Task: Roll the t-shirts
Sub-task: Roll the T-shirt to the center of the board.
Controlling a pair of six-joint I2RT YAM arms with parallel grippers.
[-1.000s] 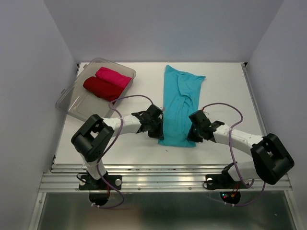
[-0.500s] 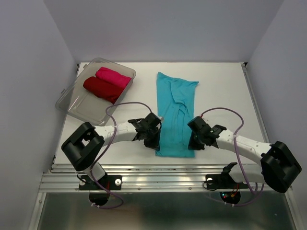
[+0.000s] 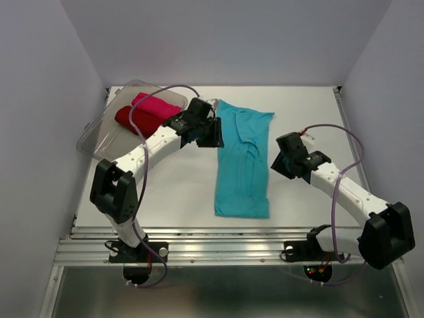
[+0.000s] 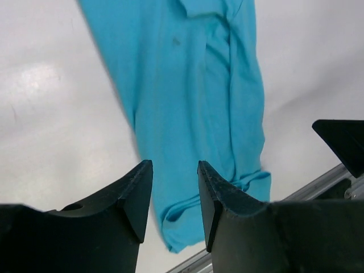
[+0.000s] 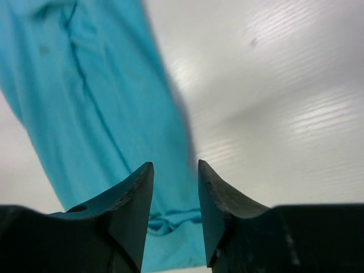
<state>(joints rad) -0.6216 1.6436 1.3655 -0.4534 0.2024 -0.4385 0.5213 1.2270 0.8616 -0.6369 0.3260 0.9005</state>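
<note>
Lying flat on the white bench (image 3: 311,112), the turquoise-blue t-shirt (image 3: 243,165) is folded into a long narrow strip that runs from 12 o'clock to 6 o'clock through the middle of the surface. Its near hem sits close to the 6 o'clock edge and its wider, slightly rumpled end points toward 12 o'clock. The left tool (image 3: 211,132) hangs at the strip's 11 o'clock corner, right by its left edge. Its wrist camera shows the two fingers apart with nothing between them and the cloth lying below. The right tool (image 3: 286,164) hangs at the strip's 3 o'clock side, just off the right edge. Its fingers are likewise spread and empty, raised clear of the fabric. At the bench's 10 o'clock corner stands a clear plastic tub (image 3: 93,139). It holds the dark red t-shirt (image 3: 129,118) and the bright pink t-shirt (image 3: 156,103), both rolled and lying side by side, touching.
</note>
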